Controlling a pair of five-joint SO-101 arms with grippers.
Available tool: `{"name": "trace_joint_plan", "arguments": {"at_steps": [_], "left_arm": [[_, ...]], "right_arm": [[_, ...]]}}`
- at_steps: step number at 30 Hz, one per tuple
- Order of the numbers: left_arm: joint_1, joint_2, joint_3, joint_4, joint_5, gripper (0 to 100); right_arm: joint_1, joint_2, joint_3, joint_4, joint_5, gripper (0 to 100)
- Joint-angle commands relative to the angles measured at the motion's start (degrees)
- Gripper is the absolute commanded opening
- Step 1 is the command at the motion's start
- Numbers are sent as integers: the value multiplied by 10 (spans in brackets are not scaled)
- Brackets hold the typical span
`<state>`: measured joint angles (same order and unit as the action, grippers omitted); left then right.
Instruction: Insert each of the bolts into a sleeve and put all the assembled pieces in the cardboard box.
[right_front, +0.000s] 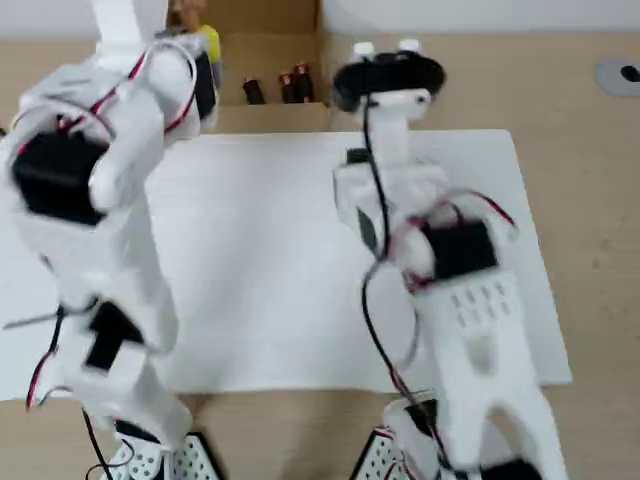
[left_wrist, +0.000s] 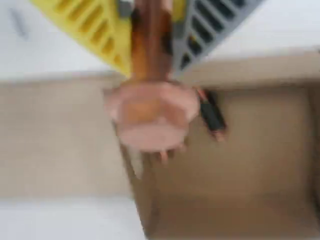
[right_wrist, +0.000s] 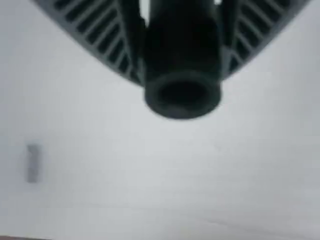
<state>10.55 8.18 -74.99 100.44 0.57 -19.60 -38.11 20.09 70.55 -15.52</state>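
My left gripper (left_wrist: 150, 45), with one yellow and one grey finger, is shut on the shank of a copper-coloured bolt (left_wrist: 152, 112), whose round head faces the camera. It hangs over the near wall of the cardboard box (left_wrist: 250, 165); in the high view this gripper (right_front: 203, 62) sits at the box's left front corner. Assembled pieces (right_front: 295, 85) lie inside the cardboard box (right_front: 262, 118), and one assembled piece (left_wrist: 212, 116) is just beyond the bolt head. My right gripper (right_wrist: 182, 50) is shut on a black sleeve (right_wrist: 182, 92), open end outward, above the white mat (right_wrist: 150, 180).
The white mat (right_front: 260, 270) covers the middle of the wooden table (right_front: 580, 200), with the box behind its far edge. A small grey mark (right_wrist: 32, 162) lies on the mat. The right arm (right_front: 440, 250) stands over the mat's right half.
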Motion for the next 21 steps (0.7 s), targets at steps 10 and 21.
{"name": "trace_joint_plan", "arguments": {"at_steps": [10,21], "left_arm": [[68,-455,477,-1,38,3],[67,-600,489,-1,-185,41]], "right_arm": [[-48,-321,121,97,39,9],[-151,-631,525,-251,68,9]]}}
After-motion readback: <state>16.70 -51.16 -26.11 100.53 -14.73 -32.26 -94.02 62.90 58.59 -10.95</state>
